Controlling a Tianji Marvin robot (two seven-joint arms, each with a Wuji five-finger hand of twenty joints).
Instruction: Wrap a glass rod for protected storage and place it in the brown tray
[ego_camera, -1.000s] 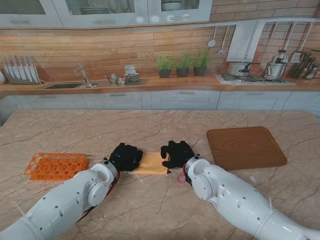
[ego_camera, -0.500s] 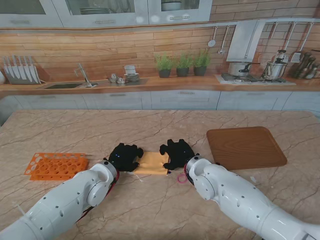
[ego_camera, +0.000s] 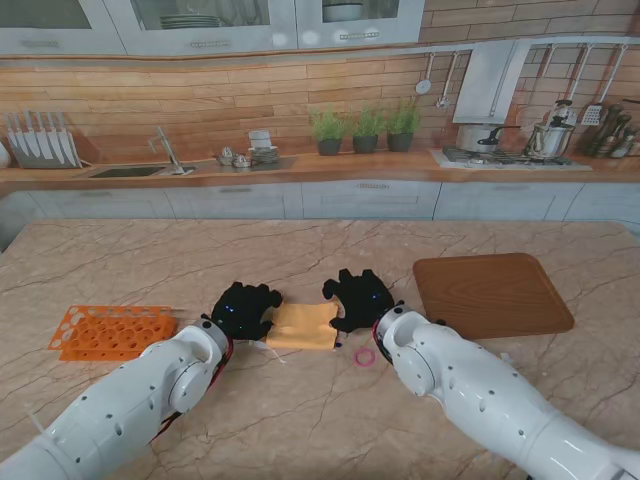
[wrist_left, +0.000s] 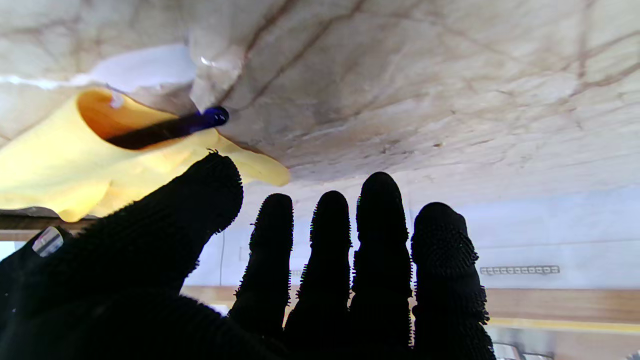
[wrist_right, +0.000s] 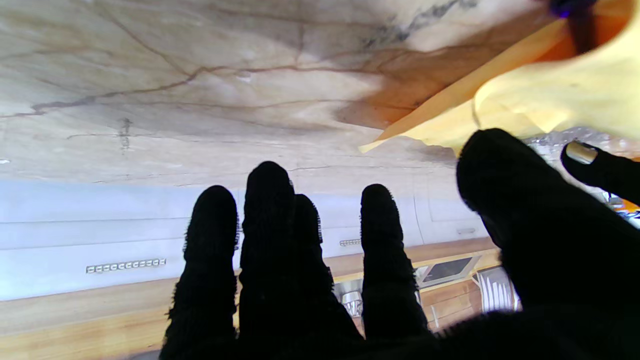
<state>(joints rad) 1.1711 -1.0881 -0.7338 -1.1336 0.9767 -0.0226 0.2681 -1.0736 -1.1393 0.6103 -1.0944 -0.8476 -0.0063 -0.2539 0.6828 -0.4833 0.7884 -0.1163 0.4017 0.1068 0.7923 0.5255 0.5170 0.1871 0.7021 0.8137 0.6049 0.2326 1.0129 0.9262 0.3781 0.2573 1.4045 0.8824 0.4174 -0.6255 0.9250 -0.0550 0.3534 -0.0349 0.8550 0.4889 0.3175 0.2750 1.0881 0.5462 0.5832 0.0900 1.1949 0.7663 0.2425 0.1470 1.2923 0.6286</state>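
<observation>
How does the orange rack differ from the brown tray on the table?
The orange rack is bright orange and pierced with rows of round holes; the brown tray is dark wood-toned with a solid, smooth surface. The rack lies at the left, the tray at the right. The tray looks larger. Both lie flat on the marble table, holding nothing.

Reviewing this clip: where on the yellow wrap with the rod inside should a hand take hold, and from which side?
Probably mid-length on the yellow wrap, coming down from above with fingers across its short width. It lies flat and loosely rolled; the left wrist view shows the rod's dark tip poking from an open end, so gripping an end could let the rod slip out.
</observation>
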